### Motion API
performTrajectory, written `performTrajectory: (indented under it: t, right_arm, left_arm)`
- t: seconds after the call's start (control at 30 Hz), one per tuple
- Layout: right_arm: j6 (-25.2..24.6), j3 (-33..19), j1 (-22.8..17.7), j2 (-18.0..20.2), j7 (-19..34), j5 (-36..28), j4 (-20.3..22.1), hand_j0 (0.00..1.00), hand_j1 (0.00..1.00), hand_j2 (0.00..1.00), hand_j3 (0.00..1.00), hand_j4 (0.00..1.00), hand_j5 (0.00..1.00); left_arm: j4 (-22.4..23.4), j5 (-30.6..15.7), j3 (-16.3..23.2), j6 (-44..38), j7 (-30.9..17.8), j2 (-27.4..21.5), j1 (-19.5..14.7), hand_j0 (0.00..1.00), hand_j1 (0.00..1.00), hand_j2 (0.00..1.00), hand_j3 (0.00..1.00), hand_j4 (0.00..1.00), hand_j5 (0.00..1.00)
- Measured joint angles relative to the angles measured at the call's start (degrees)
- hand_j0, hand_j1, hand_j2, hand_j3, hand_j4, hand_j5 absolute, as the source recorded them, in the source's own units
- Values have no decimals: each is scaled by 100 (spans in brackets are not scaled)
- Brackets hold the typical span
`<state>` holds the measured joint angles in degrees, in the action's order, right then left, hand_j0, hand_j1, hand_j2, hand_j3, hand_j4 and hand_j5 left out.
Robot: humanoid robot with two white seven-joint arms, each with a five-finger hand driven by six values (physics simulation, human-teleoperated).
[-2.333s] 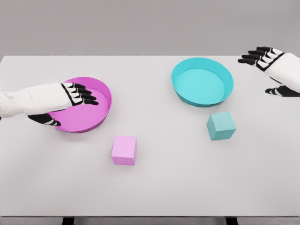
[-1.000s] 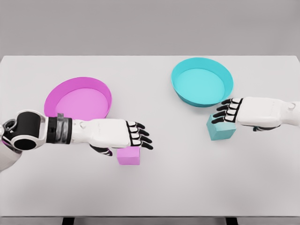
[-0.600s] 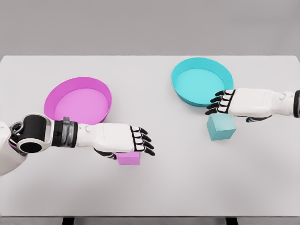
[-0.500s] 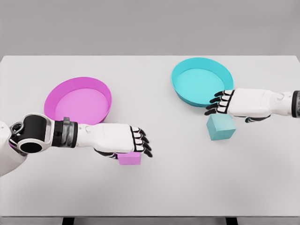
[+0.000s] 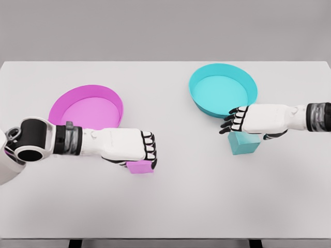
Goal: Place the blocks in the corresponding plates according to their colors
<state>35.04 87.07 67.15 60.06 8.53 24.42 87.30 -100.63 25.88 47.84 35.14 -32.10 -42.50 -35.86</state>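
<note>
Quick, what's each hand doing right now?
Left hand: fingers curled over the pink block; a firm grasp cannot be told.
Right hand: open, above the teal block.

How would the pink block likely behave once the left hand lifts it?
The pink block looks rigid and flat-faced, so it probably won't roll or sag. Its smooth sides may slip. The left hand curls over it, hiding most of the contact.
</note>
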Motion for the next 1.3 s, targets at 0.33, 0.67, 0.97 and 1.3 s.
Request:
performTrajectory:
  t: [0.33,0.67,0.97,1.3]
  right_arm:
    - [0,182,0,-252,143,12,-287,100,100,100,100,100,100]
    - [1,190,18,-289,222,15,-338,100,100,100,100,100,100]
    - [1,186,9,-380,305,17,-392,100,100,100,100,100,100]
    - [-18,100,9,-382,582,-43,-375,67,67,67,67,67,67]
  left_arm:
    - [18,-153,-47,0,59,-384,-686,38,38,38,38,38,38]
    - [965,-318,-540,3,56,-942,-756,39,39,39,39,39,39]
    - [1760,-438,-682,0,60,-848,-756,100,100,100,100,100,100]
    - [1830,-649,-704,-1,61,-1137,-897,100,100,100,100,100,100]
